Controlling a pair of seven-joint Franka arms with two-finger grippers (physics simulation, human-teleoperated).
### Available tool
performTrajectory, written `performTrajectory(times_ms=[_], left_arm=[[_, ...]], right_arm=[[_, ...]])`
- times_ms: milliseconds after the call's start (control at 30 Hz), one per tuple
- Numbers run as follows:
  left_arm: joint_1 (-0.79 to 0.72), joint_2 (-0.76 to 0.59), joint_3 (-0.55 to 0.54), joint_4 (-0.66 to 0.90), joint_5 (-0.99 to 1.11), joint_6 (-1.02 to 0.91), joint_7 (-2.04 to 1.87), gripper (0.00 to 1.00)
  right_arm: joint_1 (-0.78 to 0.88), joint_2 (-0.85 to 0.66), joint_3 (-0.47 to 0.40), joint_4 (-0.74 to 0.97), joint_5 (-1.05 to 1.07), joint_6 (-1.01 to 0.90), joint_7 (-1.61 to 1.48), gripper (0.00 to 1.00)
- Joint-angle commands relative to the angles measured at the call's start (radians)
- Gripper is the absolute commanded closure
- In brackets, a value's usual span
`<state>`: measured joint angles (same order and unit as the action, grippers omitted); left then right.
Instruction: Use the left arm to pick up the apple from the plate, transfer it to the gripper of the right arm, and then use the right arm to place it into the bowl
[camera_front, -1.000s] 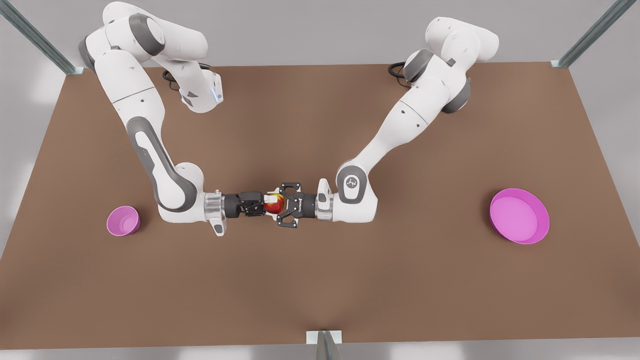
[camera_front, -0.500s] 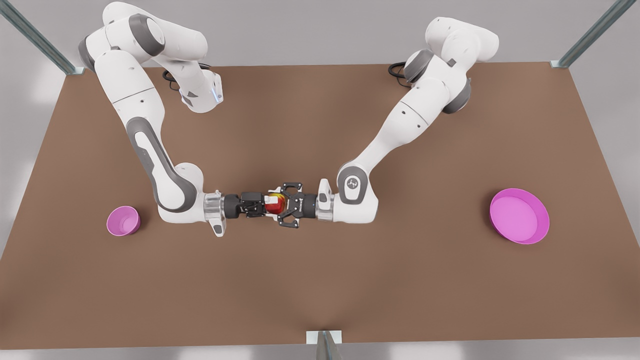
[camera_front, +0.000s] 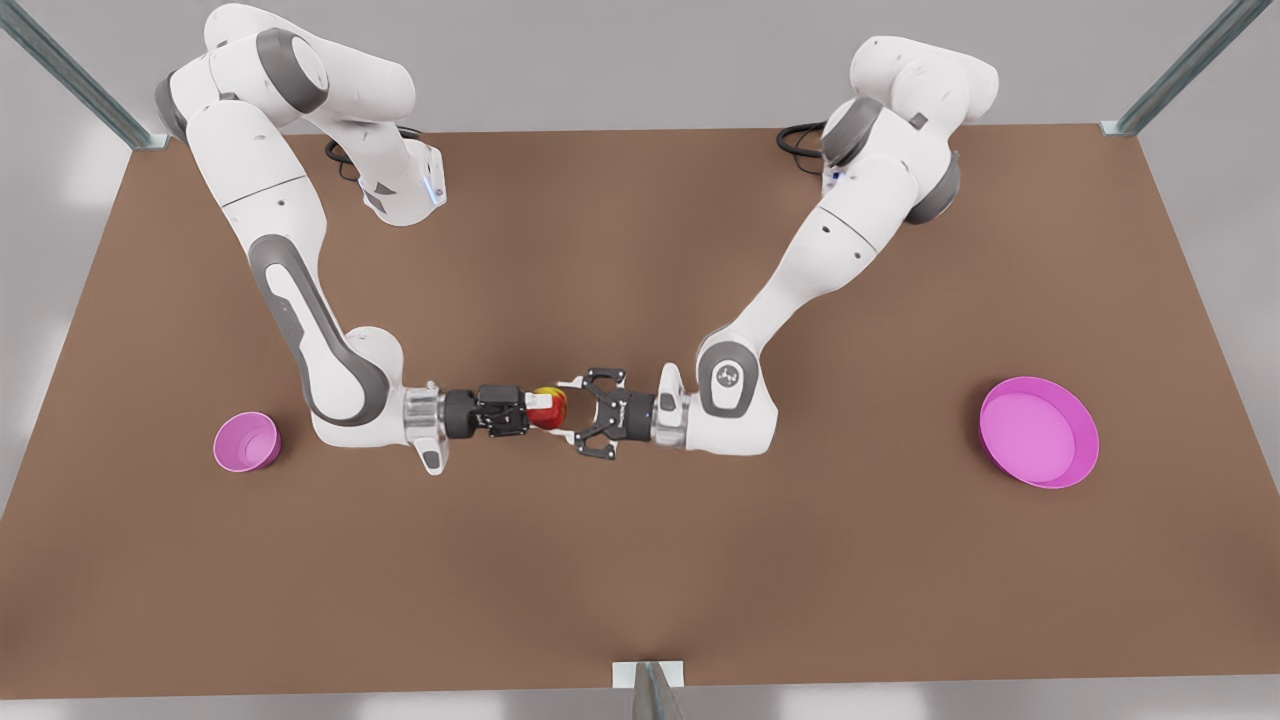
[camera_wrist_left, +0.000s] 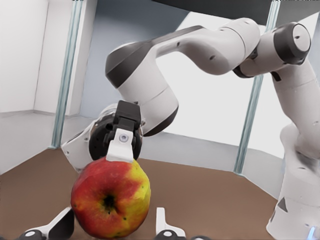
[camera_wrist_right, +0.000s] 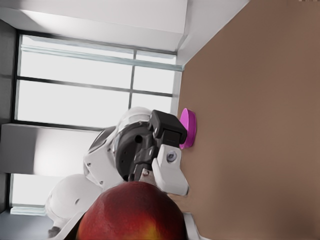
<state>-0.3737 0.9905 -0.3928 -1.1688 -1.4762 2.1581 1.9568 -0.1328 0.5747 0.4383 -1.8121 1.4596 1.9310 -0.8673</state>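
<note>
The red-and-yellow apple (camera_front: 548, 407) hangs above the middle of the table, and my right gripper (camera_front: 535, 410), coming from the front view's left, is shut on it. My left gripper (camera_front: 578, 418) faces it from the front view's right, open, with its fingertips just off the apple. In the left wrist view the apple (camera_wrist_left: 111, 197) sits ahead of my spread left fingers (camera_wrist_left: 62, 225), with a right finger pad (camera_wrist_left: 121, 145) pressed on it. The apple (camera_wrist_right: 132, 212) shows close up in the right wrist view. The plate (camera_front: 1038, 432) lies empty at the right, the bowl (camera_front: 246, 441) at the left.
The brown table (camera_front: 640, 580) carries only the bowl and the plate. The right arm's wrist (camera_front: 345, 375) hangs close to the bowl. Metal frame posts (camera_front: 648, 690) stand at the table's corners and front edge. The plate (camera_wrist_right: 188, 127) shows behind the left arm.
My left gripper has opened and drawn back toward the front view's right, off the apple. The right gripper stays shut on the apple and has shifted slightly left.
</note>
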Motion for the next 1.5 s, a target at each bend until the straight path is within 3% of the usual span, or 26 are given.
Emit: performTrajectory(times_ms=[0,133,167,267,400,567,600,667,767,833,867,933,1167,1233,1467], left_arm=[[0.016,-0.010,0.000,-0.017,0.002,-0.058,0.011,0.16],[0.088,-0.044,0.003,-0.084,0.049,-0.150,0.008,0.13],[0.127,-0.044,0.009,-0.107,0.056,-0.219,0.010,0.00],[0.245,-0.079,0.017,-0.117,0.422,-0.276,-0.170,0.00],[0.354,-0.245,0.042,-0.107,1.030,-0.422,-0.641,0.00],[0.397,-0.441,0.052,-0.106,1.522,-0.590,-1.044,0.00],[0.392,-0.481,0.055,-0.106,1.606,-0.664,-1.368,0.00],[0.427,-0.518,0.054,-0.061,1.613,-0.712,-1.628,0.00],[0.480,-0.679,0.077,-0.057,1.607,-0.707,-1.888,0.00],[0.274,-0.811,0.425,-0.112,1.440,-0.690,-1.892,0.00],[0.277,-0.881,0.428,-0.228,1.438,-0.604,-1.902,0.00],[0.297,-0.862,0.427,-0.316,1.446,-0.583,-1.902,0.00],[0.291,-0.848,0.427,-0.278,1.444,-0.600,-1.964,0.00],[0.289,-0.852,0.427,-0.278,1.444,-0.600,-1.963,0.00],[0.289,-0.851,0.425,-0.278,1.444,-0.600,-1.964,0.00]], right_arm=[[-0.001,-0.001,0.000,0.000,-0.004,-0.004,-0.007,0.33],[-0.007,-0.001,-0.012,0.011,-0.010,-0.006,-0.004,0.33],[-0.019,-0.001,-0.015,0.030,-0.047,-0.009,0.008,0.33],[-0.048,0.001,-0.018,0.048,-0.053,-0.020,0.011,0.33],[-0.048,0.028,-0.101,0.125,-0.054,-0.066,0.057,0.32],[-0.140,0.028,-0.135,0.158,-0.151,-0.218,0.117,0.32],[-0.166,0.030,-0.136,0.178,-0.179,-0.259,0.137,0.32],[-0.191,0.037,-0.164,0.203,-0.212,-0.329,0.140,0.32],[-0.192,0.074,-0.269,0.290,-0.243,-0.492,0.160,0.32],[-0.192,0.094,-0.345,0.338,-0.265,-0.585,0.168,0.32],[-0.192,0.106,-0.381,0.366,-0.269,-0.645,0.168,0.32],[-0.231,0.108,-0.406,0.367,-0.304,-0.715,0.157,0.32],[-0.406,0.247,-0.408,0.619,-0.458,-0.908,0.157,0.32],[-0.413,0.292,-0.451,0.691,-0.473,-0.951,0.143,0.32],[-0.364,0.277,-0.441,0.700,-0.685,-0.842,0.059,0.32]])
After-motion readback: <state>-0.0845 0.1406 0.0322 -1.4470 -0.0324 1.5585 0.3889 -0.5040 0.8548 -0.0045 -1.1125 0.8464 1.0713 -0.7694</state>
